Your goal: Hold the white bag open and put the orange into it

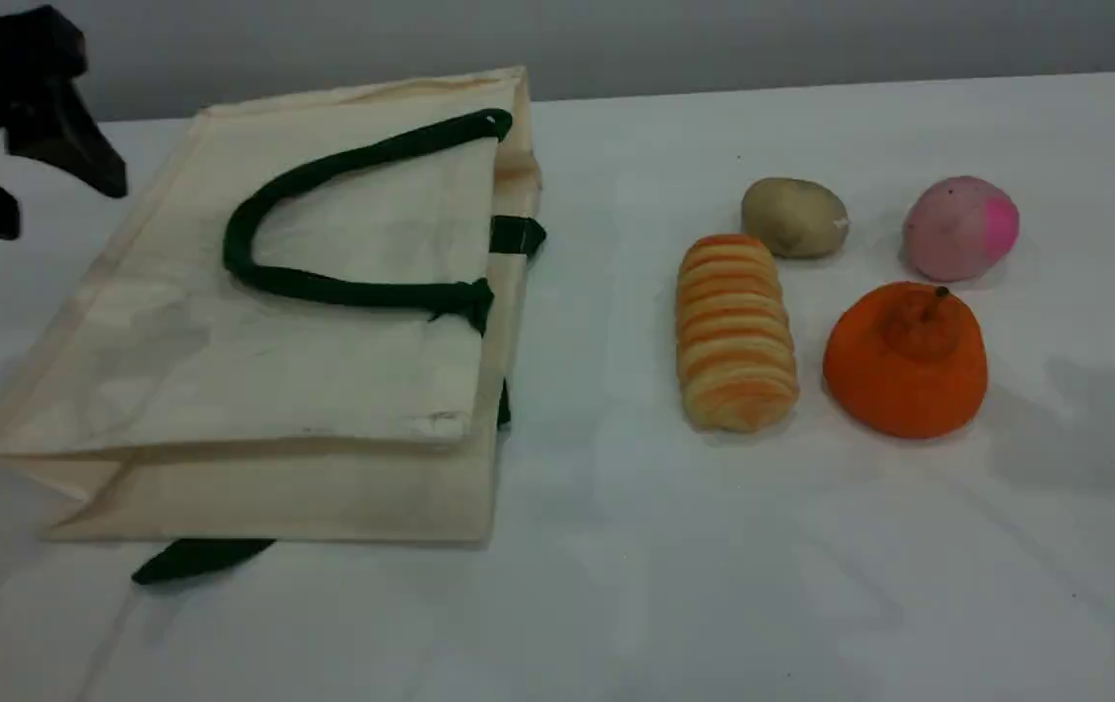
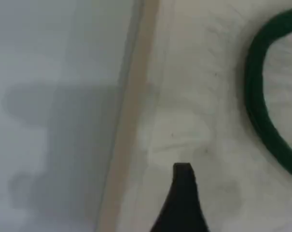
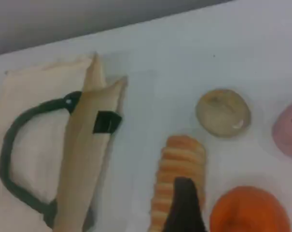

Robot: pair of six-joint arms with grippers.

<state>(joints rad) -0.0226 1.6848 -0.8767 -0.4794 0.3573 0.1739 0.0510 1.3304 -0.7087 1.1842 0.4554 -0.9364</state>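
Lying flat and closed, the cream-white fabric tote bag (image 1: pixel 255 390) holds nothing visible; the bright orange toy fruit (image 1: pixel 905 363) sits well apart; both claws spread.

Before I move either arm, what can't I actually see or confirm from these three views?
- Right gripper: out of the scene view; its wrist view shows one fingertip, cut by the bottom edge.
- Left gripper: cut off by the scene's left edge.
- White bag: lies flat, inside hidden.
- Orange: cut off in the right wrist view, blurred.
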